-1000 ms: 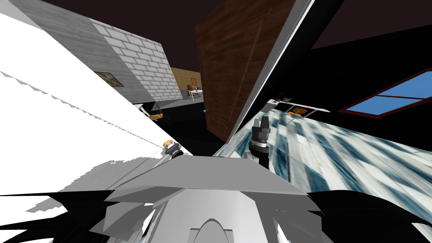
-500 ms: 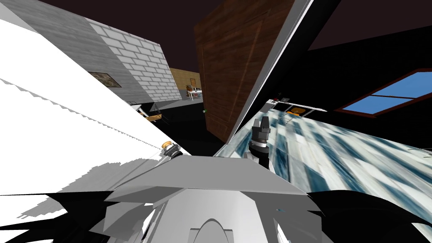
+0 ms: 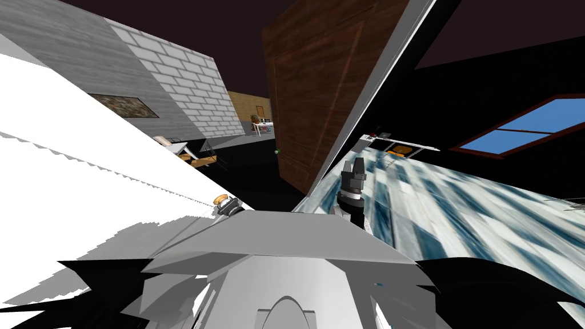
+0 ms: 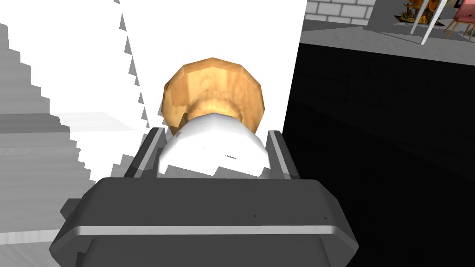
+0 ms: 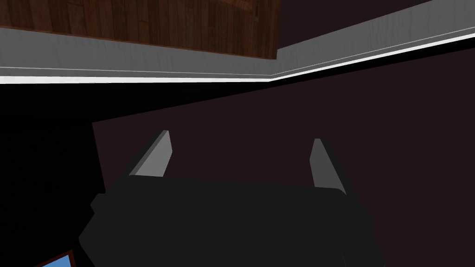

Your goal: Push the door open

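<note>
Pinches white knob (image 4: 213, 150) between fingers of left gripper (image 4: 216, 133), at white door (image 4: 208, 32); spreads right gripper (image 5: 240, 138) fingers.

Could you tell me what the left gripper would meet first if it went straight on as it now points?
The left gripper is shut on the white knob; straight on, next comes the wood-coloured disc, then probably the white door close behind it.

White door (image 4: 208, 28) blocks the left gripper (image 4: 215, 133) (2 fingers (image 4: 149, 150) on knob (image 4: 213, 88)); black area (image 4: 394, 162) beside it free.
</note>
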You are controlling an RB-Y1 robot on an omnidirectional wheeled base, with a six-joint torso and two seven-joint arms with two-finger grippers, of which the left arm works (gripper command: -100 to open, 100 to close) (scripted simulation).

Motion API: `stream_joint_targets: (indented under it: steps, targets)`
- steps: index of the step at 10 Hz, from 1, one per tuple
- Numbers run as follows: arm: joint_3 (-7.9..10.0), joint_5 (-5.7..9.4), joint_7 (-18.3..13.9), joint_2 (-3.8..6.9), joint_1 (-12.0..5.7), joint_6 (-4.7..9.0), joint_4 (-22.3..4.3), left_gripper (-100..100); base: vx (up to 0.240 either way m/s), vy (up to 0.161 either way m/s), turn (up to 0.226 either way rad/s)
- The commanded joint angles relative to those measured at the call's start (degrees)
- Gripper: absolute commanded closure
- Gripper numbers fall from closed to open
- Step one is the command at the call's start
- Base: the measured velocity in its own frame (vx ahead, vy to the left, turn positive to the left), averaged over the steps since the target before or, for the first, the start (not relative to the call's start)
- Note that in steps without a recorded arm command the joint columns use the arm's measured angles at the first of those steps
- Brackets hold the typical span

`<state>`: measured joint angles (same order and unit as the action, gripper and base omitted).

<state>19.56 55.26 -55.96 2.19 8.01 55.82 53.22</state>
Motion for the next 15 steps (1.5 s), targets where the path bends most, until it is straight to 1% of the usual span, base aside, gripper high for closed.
stream_joint_targets:
  steps: [1,2,3,4,6,7,8,9,10,11,12,13,14,15]
  targets:
    - [1.02,0.6,0.72,0.05,1.11,-0.08,1.66,100,0.046,0.026,-0.023]
    - [2.25,1.62,1.11,-0.57,1.89,0.17,2.4,100,0.092,0.071,-0.114]
    - [2.25,1.62,1.11,-0.57,1.89,0.17,2.4,100,0.097,0.059,-0.055]
    - [3.25,2.45,1.42,-1.17,2.53,0.37,3.01,100,0.117,0.057,-0.035]
    - [4.69,3.64,1.88,-2.23,3.44,0.66,3.87,100,0.155,0.079,-0.068]
    - [4.69,3.64,1.88,-2.23,3.44,0.66,3.87,100,0.108,0.059,0.003]
    - [4.47,3.46,1.35,-2.01,3.03,0.96,2.67,100,0.036,0.028,0.017]
    - [5.61,4.47,1.65,-0.72,3.26,1.25,2.8,100,0.091,0.108,0.03]
    - [5.92,4.76,1.73,-0.46,3.31,1.33,2.81,100,0.155,0.136,0.054]
    - [6.61,5.4,1.91,-0.06,3.44,1.49,2.82,100,0.193,0.146,0.075]
    - [6.98,5.74,2.0,0.08,3.5,1.58,2.82,100,0.142,0.143,0.056]
    - [7.73,6.44,2.19,0.19,3.64,1.75,2.84,100,0.117,0.157,0.046]
    - [8.11,6.79,2.29,0.17,3.71,1.84,2.84,100,0.134,0.149,0.03]
    - [8.82,7.45,2.47,-0.04,3.83,2.01,2.85,100,0.149,0.133,0.056]
